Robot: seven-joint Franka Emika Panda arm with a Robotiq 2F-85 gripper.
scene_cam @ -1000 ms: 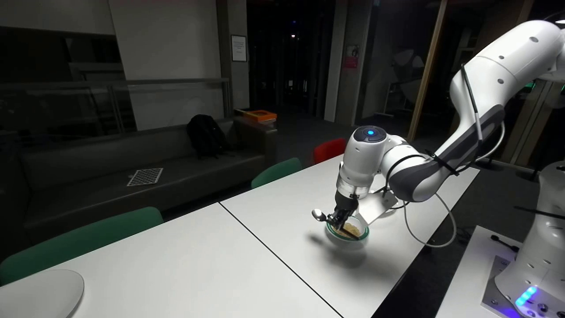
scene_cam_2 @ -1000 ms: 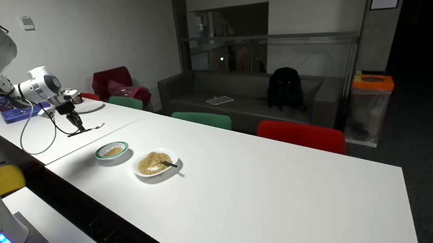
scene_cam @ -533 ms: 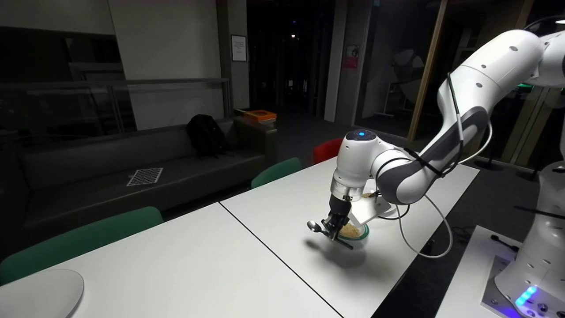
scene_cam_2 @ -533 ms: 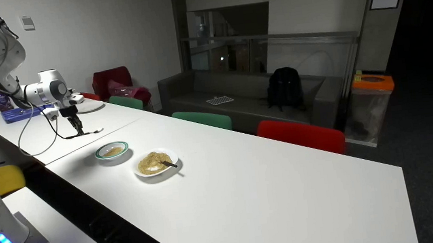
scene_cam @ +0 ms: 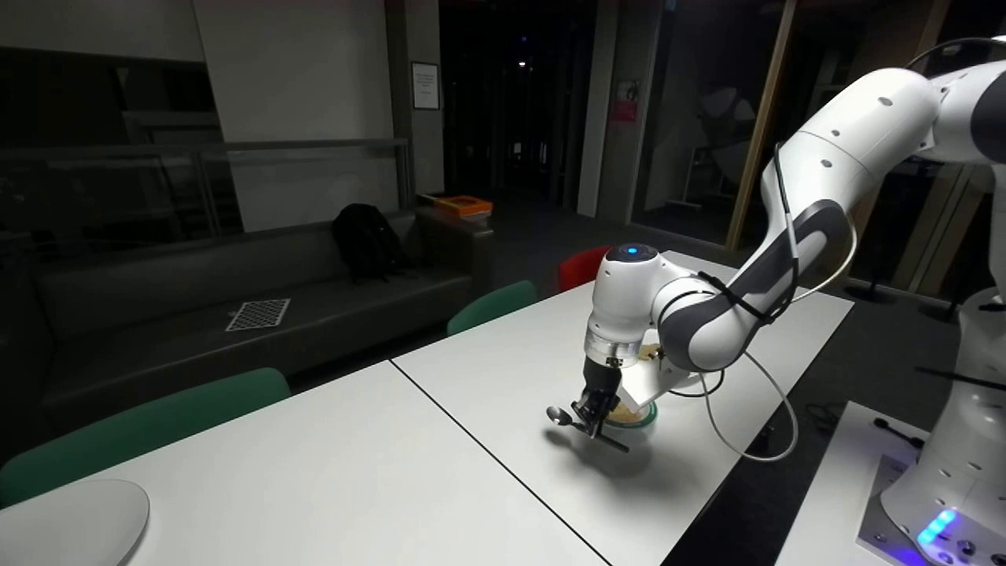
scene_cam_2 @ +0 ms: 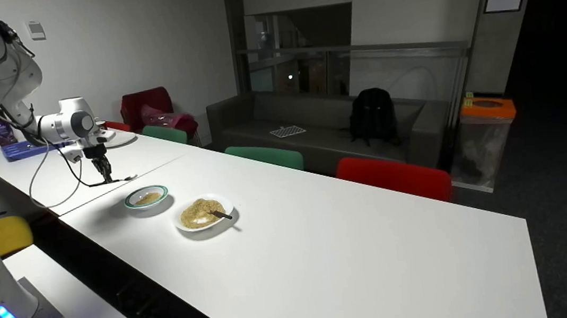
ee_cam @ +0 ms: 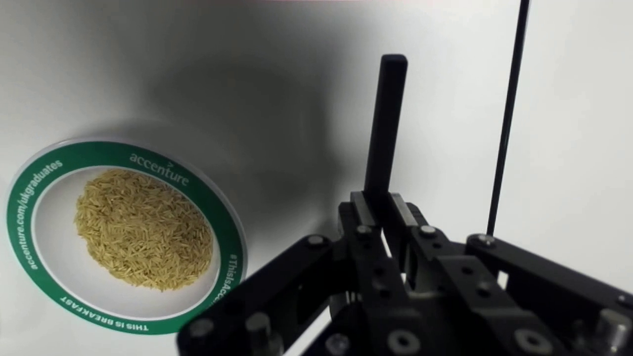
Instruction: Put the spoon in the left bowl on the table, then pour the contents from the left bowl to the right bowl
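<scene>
My gripper [ee_cam: 381, 210] is shut on the spoon [ee_cam: 388, 118] by its dark handle, which sticks out past the fingertips. The spoon's silvery head [scene_cam: 559, 416] points away from the gripper in an exterior view; the wrist view hides it. Gripper and spoon hang low over the white table [scene_cam_2: 359, 257], beside the left bowl and not over it. The left bowl [ee_cam: 104, 154] has a green rim and holds tan rice-like contents [ee_cam: 146, 232]. Past it stands the wider, white right bowl [scene_cam_2: 228, 202], also with tan grains in it, partly hidden by the arm in an exterior view.
A dark-handled utensil [scene_cam_2: 220, 214] leans in the right bowl. A dark seam [ee_cam: 509, 113] crosses the tabletop near the gripper. A white plate [scene_cam: 78, 519] and a blue tray [scene_cam_2: 26, 151] lie farther along. Green chairs [scene_cam_2: 264, 157] and a red chair [scene_cam_2: 395, 178] line the far side.
The arm has come down toward the table with the spoon still gripped. In an exterior view the handle no longer overlaps the left bowl's inside. Both bowls have stayed where they were.
</scene>
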